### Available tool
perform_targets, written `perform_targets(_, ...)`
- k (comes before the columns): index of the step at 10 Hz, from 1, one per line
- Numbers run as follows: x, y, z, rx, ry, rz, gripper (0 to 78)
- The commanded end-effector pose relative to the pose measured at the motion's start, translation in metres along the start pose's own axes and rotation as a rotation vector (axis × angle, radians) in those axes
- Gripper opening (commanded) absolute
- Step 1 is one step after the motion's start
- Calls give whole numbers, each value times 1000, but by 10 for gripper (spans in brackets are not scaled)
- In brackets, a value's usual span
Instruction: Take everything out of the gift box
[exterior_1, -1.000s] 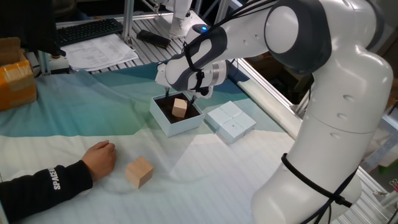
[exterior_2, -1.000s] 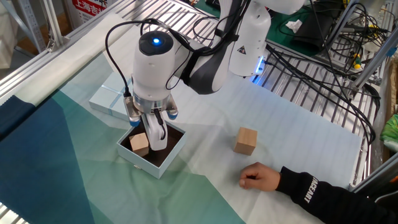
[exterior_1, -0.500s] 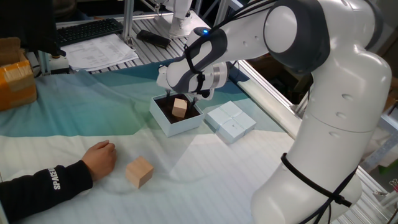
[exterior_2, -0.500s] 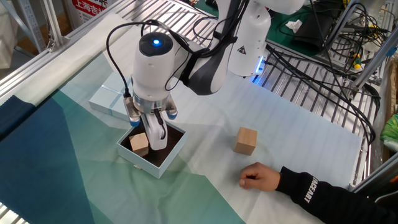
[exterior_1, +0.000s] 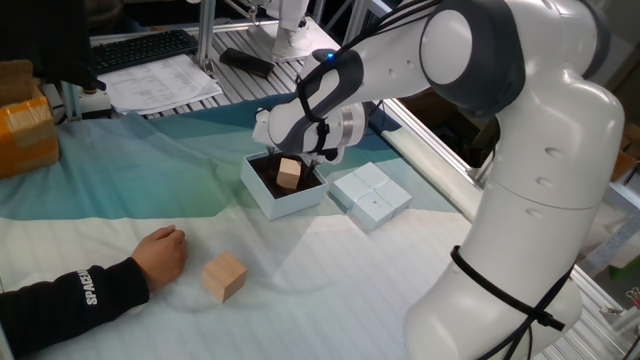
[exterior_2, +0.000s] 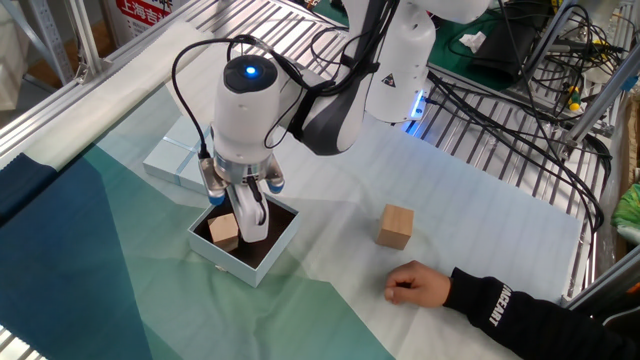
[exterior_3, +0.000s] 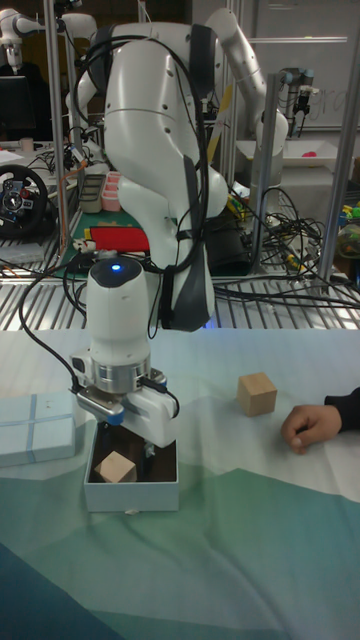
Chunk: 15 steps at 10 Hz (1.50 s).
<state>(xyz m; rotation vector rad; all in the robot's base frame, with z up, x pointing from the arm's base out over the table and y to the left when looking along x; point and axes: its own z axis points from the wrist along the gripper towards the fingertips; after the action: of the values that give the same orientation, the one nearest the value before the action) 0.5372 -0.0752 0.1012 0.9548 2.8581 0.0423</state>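
The gift box (exterior_1: 268, 204) (exterior_2: 216, 256) (exterior_3: 130, 495) stands on the cloth with its dark inside showing. One tan wooden cube (exterior_1: 289, 173) (exterior_2: 224, 230) (exterior_3: 116, 466) lies in it. My gripper (exterior_1: 301, 161) (exterior_2: 240, 214) (exterior_3: 126, 441) reaches down into the box, open. One finger (exterior_2: 255, 216) stands right beside the cube, and the other is mostly hidden behind the gripper body. Outside the box, a second cube (exterior_1: 225, 276) (exterior_2: 396, 225) (exterior_3: 257, 393) rests on the white cloth.
The flat pale-blue lid (exterior_1: 372, 195) (exterior_2: 175, 160) (exterior_3: 35, 425) lies beside the box. A person's hand (exterior_1: 160, 255) (exterior_2: 420, 283) (exterior_3: 310, 425) rests on the cloth near the loose cube. An orange-brown carton (exterior_1: 25, 125) sits at the far edge.
The wrist has shifted very slightly above the box. The cube in the box, the box and the loose cube have not moved.
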Motion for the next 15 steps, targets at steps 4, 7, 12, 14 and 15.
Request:
perform_targets(4,-6,2,2,-9,-11,-5,774)
perform_targets(7,-8,4,2,-12,-15,-1,774)
perform_targets(12,-8,2,6,-10,-17,-7,774)
perform_targets(14,-8,2,9,2,-28,-13,774)
perform_targets(15,-8,1,9,2,-29,-12,774)
